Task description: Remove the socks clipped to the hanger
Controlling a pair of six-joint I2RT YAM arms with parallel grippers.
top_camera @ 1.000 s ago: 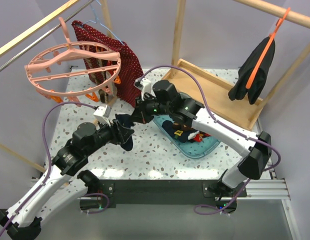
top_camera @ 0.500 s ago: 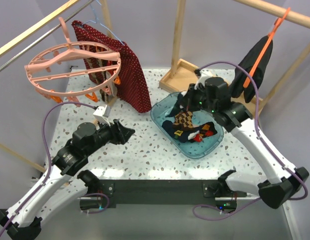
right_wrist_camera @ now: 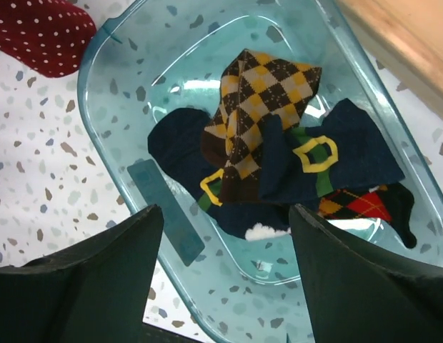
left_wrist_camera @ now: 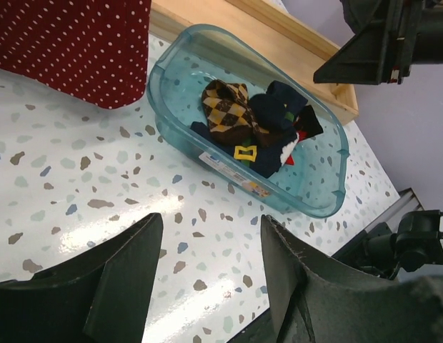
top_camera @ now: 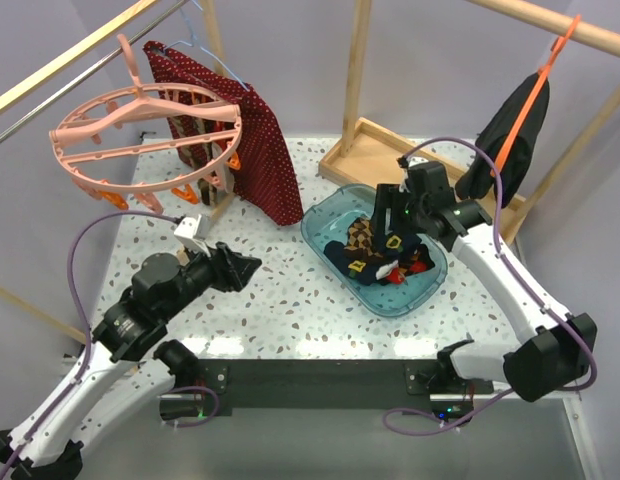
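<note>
Inspection found the right hand [right_wrist_camera: 223, 214] poised above the translucent blue tub [right_wrist_camera: 157, 86], its two fingers set wide apart with nothing between them. The left hand [left_wrist_camera: 211, 220] hovered high over the speckled counter [top_camera: 290, 300], aimed toward the tub, likewise parted and empty. The socks [right_wrist_camera: 264, 121] lay heaped inside the tub: one brown-and-tan argyle piece on top, and dark navy pieces with yellow and red marks beside and beneath it. The hanger [top_camera: 62, 133], a round pink ring with spokes, hung from the rail at the far left, well apart from both hands, with orange clips [top_camera: 190, 193] dangling at its near edge. A brown patterned strip appeared to hang beneath the ring's far side against the red dotted cloth [top_camera: 265, 160]. Whether that was a clipped sock could not be confirmed from above. In this inspector's judgement, any such sock would be light, soft and limp, sagging and bunching once released, and in no way fragile. The best hold would be on the fabric just below its clip, where the cloth is gathered and a steady downward pull would slip it free. The ring looked stiff but light and free-hanging, and is likely to swing or tilt under that pull, so the other hand ought to steady its rim.
</note>
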